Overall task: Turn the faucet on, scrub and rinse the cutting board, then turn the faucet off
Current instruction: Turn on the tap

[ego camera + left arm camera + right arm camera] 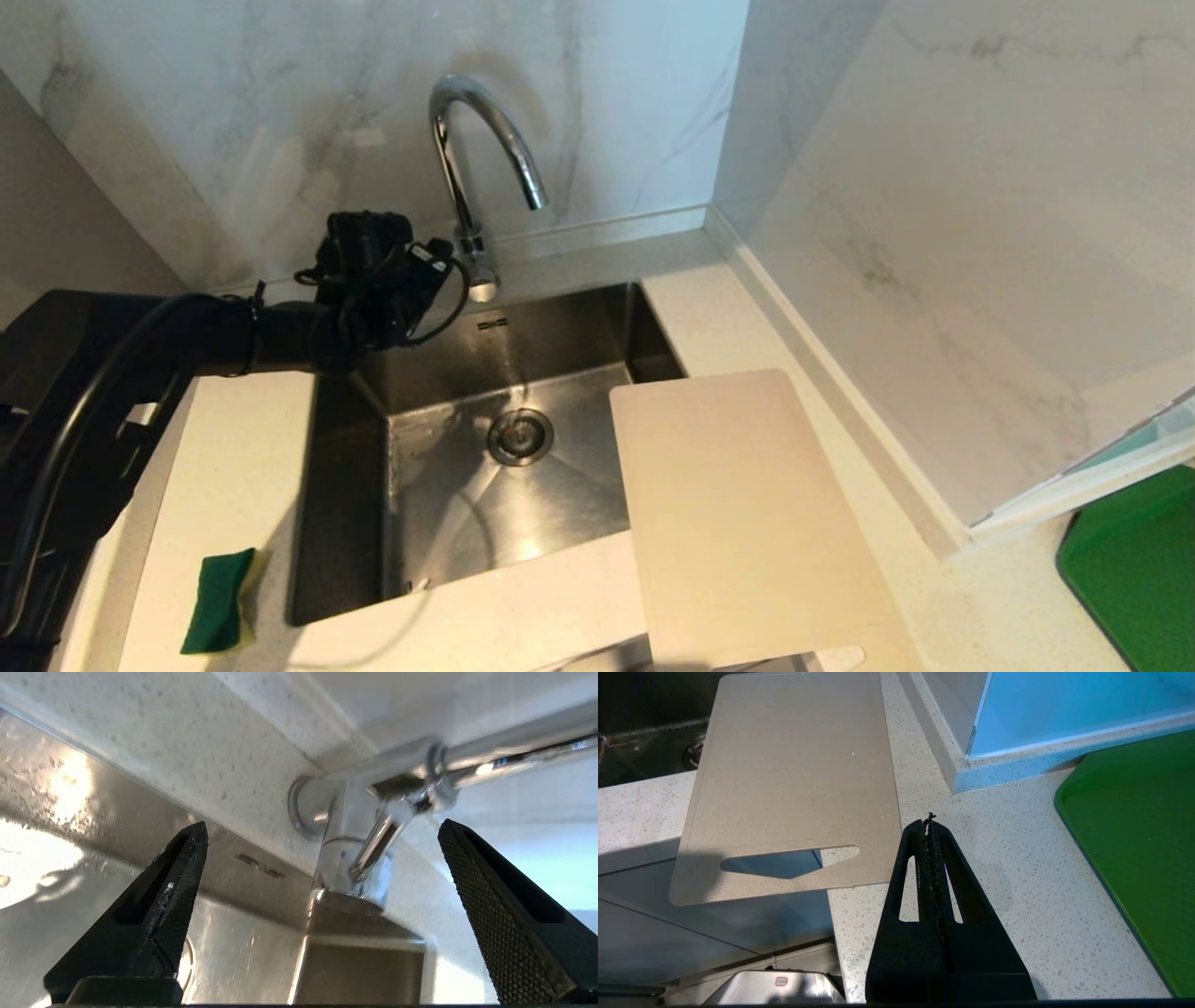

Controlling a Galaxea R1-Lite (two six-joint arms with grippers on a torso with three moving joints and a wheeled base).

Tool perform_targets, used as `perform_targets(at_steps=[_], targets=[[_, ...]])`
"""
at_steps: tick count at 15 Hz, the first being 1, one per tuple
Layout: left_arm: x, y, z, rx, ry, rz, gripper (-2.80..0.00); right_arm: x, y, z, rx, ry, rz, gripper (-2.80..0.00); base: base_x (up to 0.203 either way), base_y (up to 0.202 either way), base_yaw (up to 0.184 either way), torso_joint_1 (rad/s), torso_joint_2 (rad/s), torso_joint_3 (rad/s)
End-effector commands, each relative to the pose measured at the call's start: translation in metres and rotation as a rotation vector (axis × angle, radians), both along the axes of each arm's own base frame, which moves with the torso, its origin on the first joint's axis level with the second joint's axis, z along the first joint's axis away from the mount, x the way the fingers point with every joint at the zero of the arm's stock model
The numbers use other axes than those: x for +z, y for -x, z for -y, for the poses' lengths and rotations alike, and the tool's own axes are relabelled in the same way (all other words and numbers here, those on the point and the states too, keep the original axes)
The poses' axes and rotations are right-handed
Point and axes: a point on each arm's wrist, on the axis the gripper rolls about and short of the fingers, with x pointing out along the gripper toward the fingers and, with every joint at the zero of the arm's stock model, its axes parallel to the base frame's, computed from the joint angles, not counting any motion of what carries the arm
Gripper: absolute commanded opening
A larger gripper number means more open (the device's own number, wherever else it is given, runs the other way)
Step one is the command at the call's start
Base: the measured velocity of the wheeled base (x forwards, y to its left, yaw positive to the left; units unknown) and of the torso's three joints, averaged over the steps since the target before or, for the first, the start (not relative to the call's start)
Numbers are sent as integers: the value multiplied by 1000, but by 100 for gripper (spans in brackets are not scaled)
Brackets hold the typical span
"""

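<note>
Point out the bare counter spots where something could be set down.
Free: the counter strip left of the sink, behind the sponge; the patch between the cutting board and the green mat. Crowded: the back corner, where the open left gripper flanks the faucet base.

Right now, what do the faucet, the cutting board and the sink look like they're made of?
The faucet looks like chromed metal: mirror-bright with sharp reflections. The cutting board looks like cream-white plastic, matte and thin, with a cut handle slot; plastic is a guess from its smooth, even face. The sink looks like brushed stainless steel: grey, with soft streaky glare.
</note>
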Motion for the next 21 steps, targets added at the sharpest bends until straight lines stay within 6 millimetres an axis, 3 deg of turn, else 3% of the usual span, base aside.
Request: perform_targets(at_steps=[1,8,15,21], targets=[[-11,-6,-2,10,1,-14,0,0,0,0,2,0,-2,-280,0,0,0,0,0,0],[-33,-13,-7,18,-25,-95,0,0,0,0,2,0,-2,-280,0,0,0,0,0,0],[-40,-9,-7,23,-48,-181,0,0,0,0,2,0,-2,-280,0,0,0,0,0,0],[-35,0,-2,30,-48,-212,0,0,0,0,2,0,-2,-280,0,0,0,0,0,0]])
